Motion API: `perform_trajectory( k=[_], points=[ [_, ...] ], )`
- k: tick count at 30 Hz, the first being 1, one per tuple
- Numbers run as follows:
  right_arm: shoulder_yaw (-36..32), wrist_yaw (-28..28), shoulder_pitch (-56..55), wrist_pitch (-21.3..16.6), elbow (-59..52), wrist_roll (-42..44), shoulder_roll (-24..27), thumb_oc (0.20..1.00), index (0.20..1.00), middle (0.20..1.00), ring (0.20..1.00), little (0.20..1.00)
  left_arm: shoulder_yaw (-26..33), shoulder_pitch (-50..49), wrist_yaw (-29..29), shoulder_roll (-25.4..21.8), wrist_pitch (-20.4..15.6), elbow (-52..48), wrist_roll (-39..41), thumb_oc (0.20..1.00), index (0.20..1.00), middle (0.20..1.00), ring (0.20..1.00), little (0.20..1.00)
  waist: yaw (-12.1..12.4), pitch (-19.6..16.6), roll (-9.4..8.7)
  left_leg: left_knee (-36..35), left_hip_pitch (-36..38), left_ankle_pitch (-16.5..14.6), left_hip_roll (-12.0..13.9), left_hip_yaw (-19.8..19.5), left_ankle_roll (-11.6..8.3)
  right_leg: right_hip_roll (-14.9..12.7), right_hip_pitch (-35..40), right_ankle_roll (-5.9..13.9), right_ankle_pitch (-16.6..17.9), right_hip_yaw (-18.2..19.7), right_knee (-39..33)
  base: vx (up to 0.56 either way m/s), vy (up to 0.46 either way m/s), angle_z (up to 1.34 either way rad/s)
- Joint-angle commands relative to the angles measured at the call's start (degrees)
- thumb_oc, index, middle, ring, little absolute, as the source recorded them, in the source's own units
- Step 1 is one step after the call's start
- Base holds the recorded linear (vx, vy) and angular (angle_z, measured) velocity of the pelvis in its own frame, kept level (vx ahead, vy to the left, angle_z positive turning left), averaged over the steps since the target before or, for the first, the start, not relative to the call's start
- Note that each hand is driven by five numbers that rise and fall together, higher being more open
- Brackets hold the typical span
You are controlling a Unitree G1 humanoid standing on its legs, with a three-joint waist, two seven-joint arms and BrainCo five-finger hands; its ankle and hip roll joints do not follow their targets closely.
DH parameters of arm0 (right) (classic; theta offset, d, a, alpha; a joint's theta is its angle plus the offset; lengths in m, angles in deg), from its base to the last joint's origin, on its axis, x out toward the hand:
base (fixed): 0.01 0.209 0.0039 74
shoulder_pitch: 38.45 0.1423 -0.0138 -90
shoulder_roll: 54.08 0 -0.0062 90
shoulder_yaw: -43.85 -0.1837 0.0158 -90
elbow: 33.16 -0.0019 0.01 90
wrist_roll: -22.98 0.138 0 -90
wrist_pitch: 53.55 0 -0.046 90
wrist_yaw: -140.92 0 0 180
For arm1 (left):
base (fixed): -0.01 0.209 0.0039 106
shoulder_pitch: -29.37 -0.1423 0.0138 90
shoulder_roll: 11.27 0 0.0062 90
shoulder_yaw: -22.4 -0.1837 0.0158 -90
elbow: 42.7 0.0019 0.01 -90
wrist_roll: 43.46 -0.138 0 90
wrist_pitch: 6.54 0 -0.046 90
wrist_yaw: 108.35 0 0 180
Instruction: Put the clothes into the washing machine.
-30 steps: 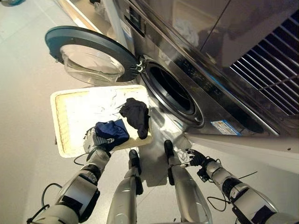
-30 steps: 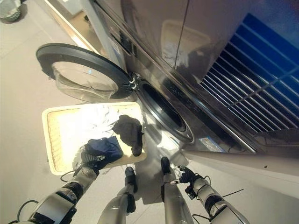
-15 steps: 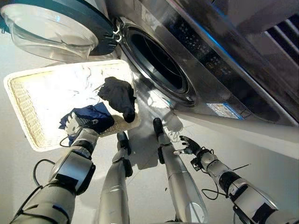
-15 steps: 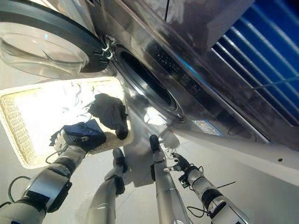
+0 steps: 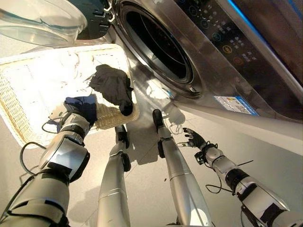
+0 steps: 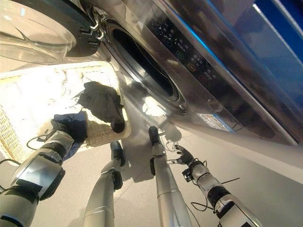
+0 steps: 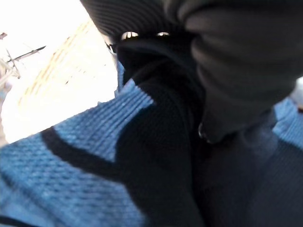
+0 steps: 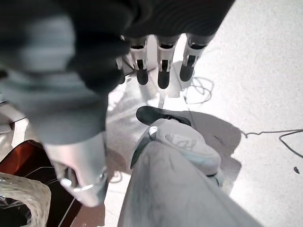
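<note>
In the left eye view, the left hand [image 5: 75, 109] was seen reaching into the wicker basket [image 5: 19, 127], buried in the blue garment [image 5: 84, 105]; whether its fingers gripped the cloth could not be told. Just beyond the hand, a black garment [image 5: 112, 86] was draped over the basket rim, its long axis pointing toward the robot's feet. The open door [image 5: 42, 19] was seen above the basket.

In the right eye view, the right hand [image 6: 183, 154] was held low above the floor, well apart from the clothes.

In the left wrist view, blue knit cloth lay against the hand.

In the right wrist view, the fingers [image 8: 163, 71] were extended, released, grasping nothing.
</note>
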Motion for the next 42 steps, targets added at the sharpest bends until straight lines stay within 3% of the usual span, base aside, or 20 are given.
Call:
perform_trajectory(
  k=[1, 5, 7, 9, 11, 12, 16, 23, 25, 27, 32, 33, 34, 36, 38, 40, 42],
  points=[
    [2.3, -1.3, -1.7, -1.8, -1.8, 0.6, 1.8, 1.0, 1.0, 1.0, 1.0, 1.0, 1.3, -4.0, 0.7, 1.4, -1.7, 1.2, 0.2, 0.2, 0.2, 0.2, 0.2, 0.2, -1.0, -1.1, -2.72, 10.7, 1.4, -10.0, -4.5, -1.8, -0.51, 1.0, 3.7, 1.01, 8.5, -2.5, -12.6, -0.03, -0.025, -0.01],
    [2.2, -1.3, -2.1, -1.7, -1.7, -0.3, 2.1, 1.0, 1.0, 1.0, 1.0, 1.0, 1.4, -4.9, -2.6, 1.2, -6.1, -0.1, 2.0, 0.2, 0.2, 0.2, 0.2, 0.2, -0.3, -1.1, -1.66, 7.5, 4.8, -8.1, -4.5, -2.1, -0.62, 1.6, 6.6, 0.73, 7.4, -2.1, -12.4, -0.05, -0.046, 0.02],
    [1.9, -1.5, -2.5, -1.4, -1.7, -1.5, 2.5, 1.0, 1.0, 1.0, 1.0, 1.0, 0.9, -5.9, -5.0, 0.1, -9.4, -2.0, 2.3, 0.2, 0.2, 0.2, 0.2, 0.2, 0.8, -1.1, -0.03, 3.4, 9.2, -5.9, -4.6, -2.7, -0.92, 2.1, 10.2, 0.48, 6.2, -2.1, -12.7, -0.05, -0.062, 0.04],
    [1.8, -1.5, -2.5, -1.3, -1.7, -1.7, 2.6, 1.0, 1.0, 1.0, 1.0, 1.0, 1.0, -6.0, -5.3, -0.2, -9.7, -2.4, 2.5, 0.2, 0.2, 0.2, 0.2, 0.2, 1.0, -1.1, 0.25, 2.8, 9.8, -5.5, -4.5, -2.8, -0.98, 2.2, 10.8, 0.45, 6.0, -2.2, -12.7, -0.03, -0.035, 0.11],
    [1.4, -1.4, -3.0, -0.8, -1.9, -3.2, 3.2, 1.0, 1.0, 1.0, 1.0, 1.0, 1.7, -7.6, -6.9, -2.3, -12.1, -5.9, 4.2, 0.2, 0.2, 0.2, 0.2, 0.2, 2.2, -1.1, 2.34, -1.7, 14.3, -2.6, -4.3, -3.8, -1.52, 2.2, 15.1, 0.12, 4.7, -2.9, -13.5, -0.07, -0.077, 0.15],
    [1.4, -1.4, -3.0, -0.8, -1.9, -3.2, 3.2, 1.0, 1.0, 1.0, 1.0, 1.0, 1.7, -7.6, -6.9, -2.3, -12.1, -5.9, 4.2, 0.2, 0.2, 0.2, 0.2, 0.2, 2.2, -1.1, 2.34, -1.7, 14.3, -2.6, -4.3, -3.8, -1.52, 2.2, 15.1, 0.12, 4.7, -2.9, -13.5, -0.06, -0.103, 0.11],
    [-0.1, -1.6, -4.2, -0.3, -2.2, -4.6, 3.6, 1.0, 1.0, 1.0, 1.0, 1.0, 4.6, -12.9, -6.6, -4.3, -13.9, -13.5, 5.1, 0.2, 0.2, 0.2, 0.2, 0.2, 5.2, -1.1, 5.09, -7.3, 20.8, 0.6, -3.4, -5.9, -2.38, 1.9, 22.4, -0.16, 2.2, -5.2, -14.0, -0.03, -0.107, 0.18],
    [-1.9, -3.1, -5.5, -0.3, -8.0, -3.5, 4.9, 1.0, 1.0, 1.0, 1.0, 1.0, 7.9, -22.6, -4.0, -3.4, -15.1, -26.0, 8.3, 0.2, 0.2, 0.2, 0.2, 0.2, 8.8, -2.5, 7.09, -13.0, 26.2, 3.5, -2.6, -7.4, -3.55, 0.8, 28.9, -0.02, 0.4, -8.3, -15.2, 0.0, -0.091, 0.24],
    [-2.8, -2.9, -6.6, 0.4, -11.4, -2.6, 5.0, 1.0, 1.0, 1.0, 1.0, 1.0, 9.4, -26.5, -1.3, -2.8, -16.6, -30.5, 10.9, 0.2, 0.2, 0.2, 0.2, 0.2, 9.5, -3.2, 7.61, -14.4, 27.5, 4.0, -2.3, -7.6, -3.74, 0.5, 30.6, 0.17, 0.0, -8.9, -15.6, 0.02, -0.048, 0.17],
    [-4.7, -2.7, -9.4, 0.2, -17.6, -2.2, 4.3, 1.0, 1.0, 1.0, 1.0, 1.0, 11.4, -33.5, 5.1, 0.2, -19.8, -38.3, 14.3, 0.2, 0.2, 0.2, 0.2, 0.2, 10.7, -4.6, 8.58, -16.9, 29.6, 4.9, -1.7, -7.5, -4.1, 0.3, 33.5, 0.36, -0.6, -10.3, -16.8, 0.05, -0.082, 0.17],
    [-6.3, -4.1, -13.3, 0.0, -25.6, -2.6, 2.5, 1.0, 1.0, 1.0, 1.0, 1.0, 11.1, -41.8, 16.2, 3.0, -20.7, -50.9, 19.5, 0.2, 0.2, 0.2, 0.2, 0.2, 11.8, -6.5, 9.67, -18.5, 32.8, 5.1, -1.5, -7.7, -4.17, -0.2, 37.9, 0.42, -1.3, -12.2, -18.2, 0.04, -0.049, 0.24],
    [-6.3, -4.1, -13.3, 0.0, -25.6, -2.6, 2.5, 1.0, 1.0, 1.0, 1.0, 1.0, 11.1, -41.8, 16.2, 3.0, -20.7, -50.9, 19.5, 0.2, 0.2, 0.2, 0.2, 0.2, 11.8, -6.5, 9.67, -18.5, 32.8, 5.1, -1.5, -7.7, -4.17, -0.2, 37.9, 0.42, -1.3, -12.2, -18.2, 0.08, -0.028, 0.16],
    [-6.1, -5.8, -14.7, -0.5, -29.8, -4.8, 1.7, 1.0, 1.0, 1.0, 1.0, 1.0, 10.1, -45.4, 26.8, 4.7, -22.6, -57.9, 23.7, 0.2, 0.2, 0.2, 0.2, 0.2, 12.0, -7.4, 10.22, -18.2, 34.7, 4.7, -1.8, -7.8, -4.1, -0.5, 40.7, 0.39, -1.4, -12.6, -19.2, 0.1, -0.01, 0.14],
    [-5.7, -6.7, -15.4, -0.7, -31.5, -6.2, 1.7, 1.0, 1.0, 1.0, 1.0, 1.0, 8.5, -46.9, 30.6, 5.0, -21.8, -62.3, 24.8, 0.2, 0.2, 0.2, 0.2, 0.2, 12.1, -8.2, 10.59, -18.2, 35.8, 4.6, -2.0, -8.0, -4.02, -0.5, 42.5, 0.35, -1.3, -12.5, -20.0, 0.12, -0.005, 0.14],
    [-4.6, -7.8, -15.5, -1.7, -33.1, -7.6, 2.0, 1.0, 1.0, 1.0, 1.0, 1.0, 6.5, -48.0, 38.2, 4.3, -20.8, -66.8, 27.2, 0.2, 0.2, 0.2, 0.2, 0.2, 12.3, -9.2, 10.87, -18.2, 37.2, 4.4, -2.1, -7.9, -3.9, -0.6, 44.7, 0.43, -1.2, -12.7, -21.0, 0.12, -0.016, 0.2],
    [-4.1, -8.0, -15.4, -1.7, -33.6, -7.9, 2.1, 1.0, 1.0, 1.0, 1.0, 1.0, 6.1, -48.0, 39.7, 4.1, -20.4, -67.7, 28.1, 0.2, 0.2, 0.2, 0.2, 0.2, 12.3, -9.4, 10.91, -18.3, 37.7, 4.4, -2.1, -7.9, -3.88, -0.6, 45.3, 0.48, -1.2, -12.8, -21.3, 0.08, -0.006, 0.15],
    [-1.5, -9.1, -14.3, -2.4, -34.3, -9.6, 2.6, 1.0, 1.0, 1.0, 1.0, 1.0, 4.5, -47.9, 47.1, 3.7, -19.5, -70.7, 33.2, 0.2, 0.2, 0.2, 0.2, 0.2, 12.4, -10.5, 11.27, -18.6, 39.2, 4.1, -2.0, -7.5, -3.77, -0.6, 47.3, 0.53, -1.3, -13.0, -22.0, 0.11, 0.006, 0.03]
  ],
)
